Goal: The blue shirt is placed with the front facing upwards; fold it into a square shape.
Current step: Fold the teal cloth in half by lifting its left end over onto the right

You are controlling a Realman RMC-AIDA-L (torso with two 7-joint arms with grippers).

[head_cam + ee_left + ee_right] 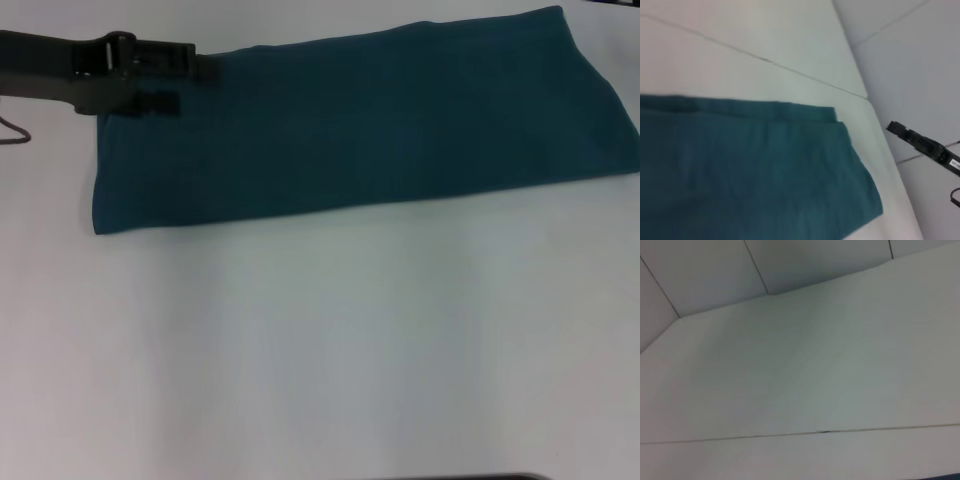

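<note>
Table (pixel 320 360): bare white surface fills the near half of the head view
Shirt (pixel 370 125): blue shirt lies folded into a long flat band along the table's far edge, plain side up, running from the far-left area to the right edge
Left gripper (pixel 185 75): reaches in from the left over the band's far-left corner; cannot tell whether its jaws are parted or closed
Right gripper: out of sight

A big white table (pixel 320 340) fills the view. A thin dark seam runs across it.
</note>
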